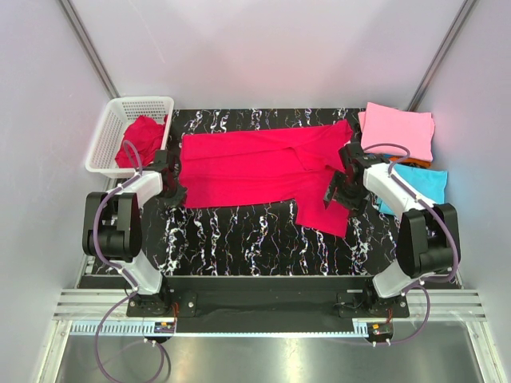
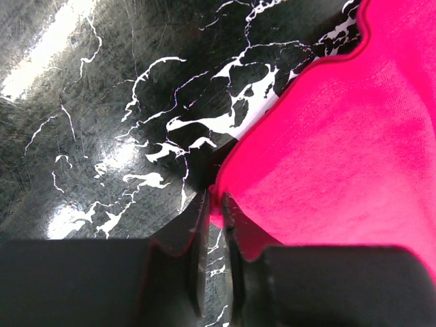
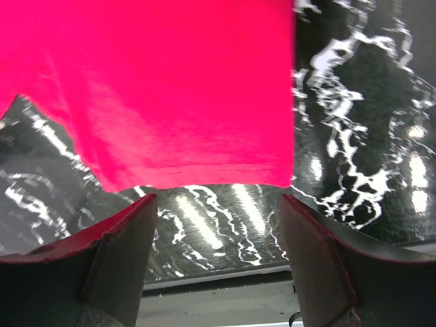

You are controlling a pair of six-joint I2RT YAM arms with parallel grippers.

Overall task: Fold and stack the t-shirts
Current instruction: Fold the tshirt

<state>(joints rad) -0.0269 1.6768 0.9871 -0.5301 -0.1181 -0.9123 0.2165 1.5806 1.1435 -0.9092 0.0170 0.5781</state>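
A crimson-red t-shirt (image 1: 255, 163) lies spread across the black marble table (image 1: 239, 231), with one sleeve hanging toward the near right. My left gripper (image 1: 174, 194) is at the shirt's near left corner. In the left wrist view my left gripper (image 2: 214, 201) is shut on that corner of the shirt (image 2: 340, 150). My right gripper (image 1: 335, 194) hovers at the near right sleeve. In the right wrist view my right gripper (image 3: 216, 199) is open and empty, just short of the sleeve hem of the shirt (image 3: 170, 88). A second red shirt (image 1: 144, 137) lies crumpled in the basket.
A white mesh basket (image 1: 112, 128) stands at the far left. Folded pink (image 1: 397, 129), orange (image 1: 415, 162) and turquoise (image 1: 419, 183) shirts are stacked at the far right, beside the right arm. The table's near edge (image 3: 225, 272) runs well to the near side of the right gripper.
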